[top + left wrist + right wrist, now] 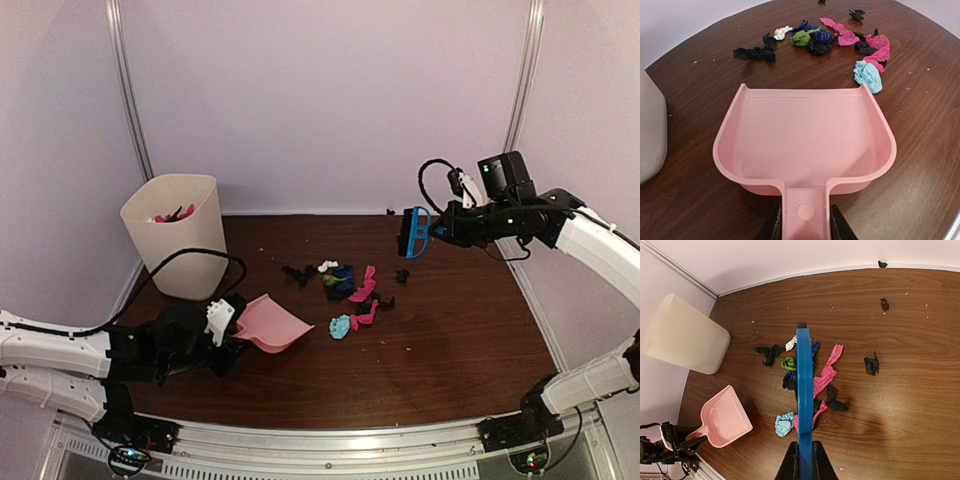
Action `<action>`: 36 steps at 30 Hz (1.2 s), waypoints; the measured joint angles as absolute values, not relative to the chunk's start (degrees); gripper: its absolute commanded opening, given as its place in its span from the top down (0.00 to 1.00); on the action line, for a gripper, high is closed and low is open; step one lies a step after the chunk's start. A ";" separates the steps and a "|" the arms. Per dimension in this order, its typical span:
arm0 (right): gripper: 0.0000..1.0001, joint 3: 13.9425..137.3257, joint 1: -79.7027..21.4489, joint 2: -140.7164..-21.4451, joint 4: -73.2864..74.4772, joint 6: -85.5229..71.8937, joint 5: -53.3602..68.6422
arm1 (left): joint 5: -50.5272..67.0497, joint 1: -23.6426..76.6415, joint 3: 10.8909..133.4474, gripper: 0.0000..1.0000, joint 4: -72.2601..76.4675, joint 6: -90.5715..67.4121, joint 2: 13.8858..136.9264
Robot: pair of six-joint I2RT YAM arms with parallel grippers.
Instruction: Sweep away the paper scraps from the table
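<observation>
The left fingers (774, 229) clamp the pink dustpan (800, 140) by its handle, its mouth above the desk (450, 340) facing the paper scraps (362, 290) at mid-desk, to receive them. The right fingers (790, 467) pinch the blue brush (804, 390), raised toward the far-right corner, positioned for a sweep panward.

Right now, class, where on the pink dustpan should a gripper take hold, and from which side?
Grip the dustpan by its flat handle, coming from its closed rear end: the open lip faces the paper scraps and should stay free. The left gripper clamps it there.
</observation>
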State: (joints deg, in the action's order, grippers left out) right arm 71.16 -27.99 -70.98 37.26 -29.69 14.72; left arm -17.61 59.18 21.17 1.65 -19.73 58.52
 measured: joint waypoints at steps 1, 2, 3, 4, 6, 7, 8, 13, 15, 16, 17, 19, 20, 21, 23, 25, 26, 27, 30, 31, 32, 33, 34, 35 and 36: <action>1.00 72.18 -27.64 -72.03 37.98 -28.40 14.72 | -17.67 60.01 21.17 1.00 0.51 -20.12 57.87; 1.00 73.34 -27.29 -73.12 38.79 -27.11 14.70 | -17.72 60.58 21.17 1.00 -0.27 -20.43 57.36; 1.00 74.61 -26.94 -74.30 39.57 -25.76 14.68 | -17.78 61.23 21.17 1.00 -1.23 -20.86 56.73; 1.00 75.53 -26.70 -75.18 40.10 -24.86 14.52 | -17.82 61.71 21.17 1.00 -2.02 -21.30 56.14; 1.00 77.58 -26.15 -77.10 41.67 -22.31 14.06 | -17.80 62.43 21.21 1.00 -3.20 -22.02 55.31; 1.00 78.35 -25.87 -77.91 42.39 -21.08 13.72 | -17.78 62.76 21.23 1.00 -3.68 -22.28 55.05; 1.00 78.94 -25.63 -78.61 43.11 -20.12 13.26 | -17.74 63.05 21.28 1.00 -4.10 -22.48 54.94; 1.00 80.25 -24.86 -81.19 46.59 -15.53 10.48 | -16.60 64.64 22.94 1.00 -6.22 -23.03 56.12; 1.00 80.27 -24.71 -81.97 47.81 -14.06 9.17 | -15.99 65.08 23.94 1.00 -6.57 -23.07 57.06; 1.00 80.27 -24.64 -82.32 48.34 -13.45 8.54 | -15.55 65.30 24.45 1.00 -6.66 -23.09 57.52; 1.00 80.27 -24.62 -82.54 48.69 -13.13 8.01 | -15.16 65.49 25.02 1.00 -6.81 -23.09 58.04; 1.00 80.25 -24.60 -83.00 49.32 -12.21 6.87 | -14.50 65.95 26.06 1.00 -6.96 -23.09 59.37; 1.00 80.25 -24.60 -83.13 49.52 -11.92 6.48 | -14.31 66.13 26.50 1.00 -6.98 -23.05 60.12; 1.00 80.18 -24.60 -83.26 49.58 -11.70 6.09 | -14.06 66.35 27.05 1.00 -6.98 -23.00 61.25; 1.00 79.57 -24.60 -83.42 49.43 -11.00 5.52 | -13.78 66.52 28.16 1.00 -6.94 -22.61 63.70; 1.00 78.56 -24.60 -83.74 49.32 -10.37 5.34 | -13.63 66.61 29.30 1.00 -6.96 -22.11 66.52; 1.00 78.17 -24.60 -84.09 49.25 -10.13 5.30 | -13.63 66.61 29.82 1.00 -6.98 -21.93 67.83; 1.00 77.89 -24.60 -84.66 49.28 -9.58 5.32 | -13.63 66.61 30.20 1.00 -6.98 -21.82 68.77; 1.00 77.84 -24.60 -87.20 49.10 -8.64 5.56 | -13.50 66.61 31.66 1.00 -6.96 -21.56 71.33; 1.00 77.87 -24.60 -88.09 49.04 -8.27 5.74 | -13.45 66.61 32.08 1.00 -6.90 -21.50 71.79; 1.00 77.87 -24.62 -88.77 48.99 -8.03 5.98 | -13.34 66.61 32.38 1.00 -6.87 -21.41 72.12; 1.00 77.95 -24.73 -89.54 48.93 -7.86 6.17 | -13.19 66.61 32.62 1.00 -6.59 -21.28 72.44; 1.00 78.11 -24.88 -90.32 48.77 -7.70 6.37 | -12.88 66.61 32.82 1.00 -6.35 -21.06 72.79; 1.00 78.30 -25.15 -91.09 48.47 -7.64 6.50 | -12.67 66.61 33.08 1.00 -6.22 -20.84 73.19; 1.00 78.54 -25.36 -91.83 48.23 -7.64 6.59 | -12.38 66.61 33.39 1.00 -6.17 -20.53 73.71</action>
